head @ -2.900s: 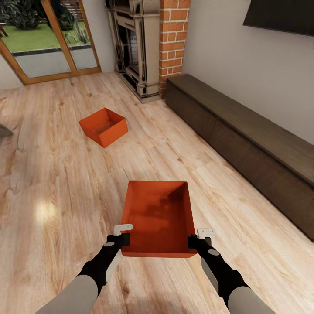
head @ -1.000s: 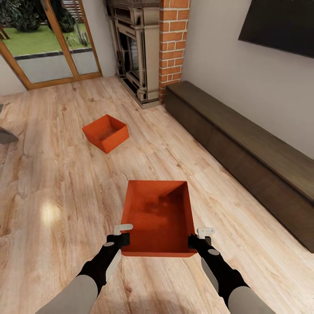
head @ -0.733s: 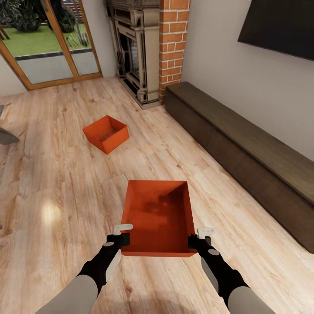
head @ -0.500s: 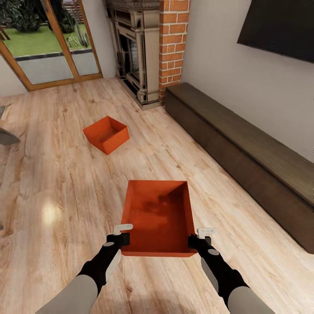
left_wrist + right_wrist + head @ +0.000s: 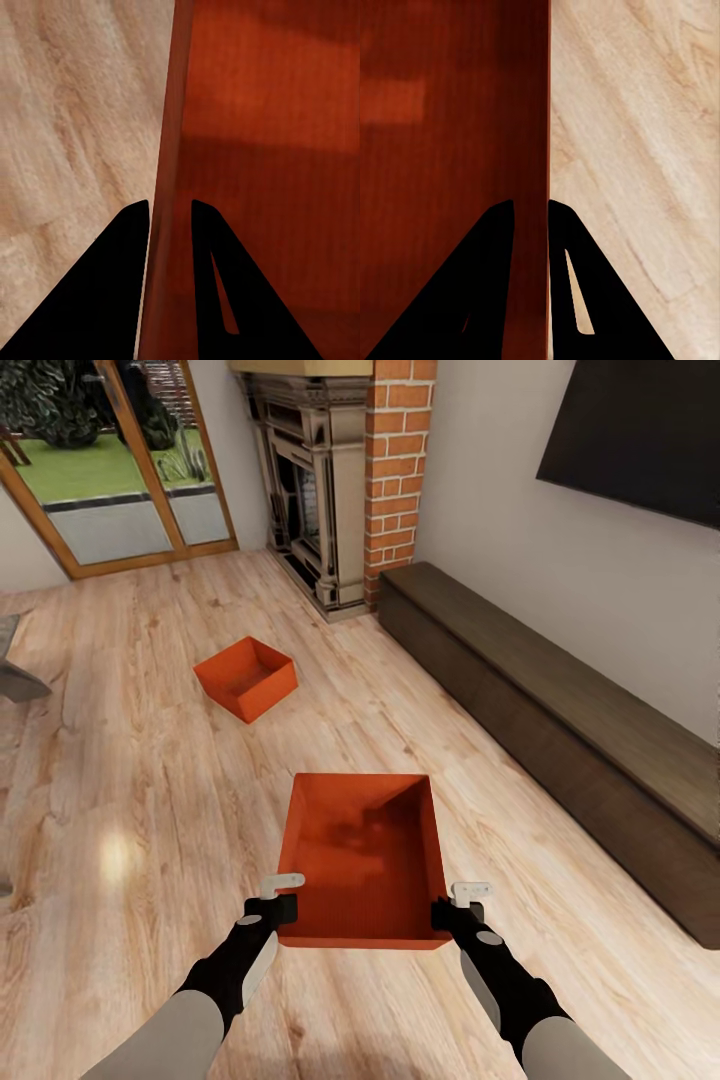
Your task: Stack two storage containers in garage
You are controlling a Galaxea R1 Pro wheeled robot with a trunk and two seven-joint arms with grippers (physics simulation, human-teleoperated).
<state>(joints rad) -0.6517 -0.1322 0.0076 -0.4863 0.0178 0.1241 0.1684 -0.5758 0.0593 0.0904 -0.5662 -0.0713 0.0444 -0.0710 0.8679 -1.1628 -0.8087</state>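
Both the left tool [image 5: 283, 895] and right tool [image 5: 458, 901] pinch the smooth, tapered walls of the near orange bin [image 5: 362, 855], lower centre, above glossy wood planks [image 5: 120, 780].

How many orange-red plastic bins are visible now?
2: one orange-red open plastic bin held between both pincers near the robot; the other bin sits on the wood floor, farther ahead toward the fireplace.

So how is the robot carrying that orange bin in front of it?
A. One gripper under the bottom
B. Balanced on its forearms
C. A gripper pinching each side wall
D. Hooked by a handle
C. The left gripper and right gripper each clamp a side wall of the held container; both wrist views show the wall between the fingers.
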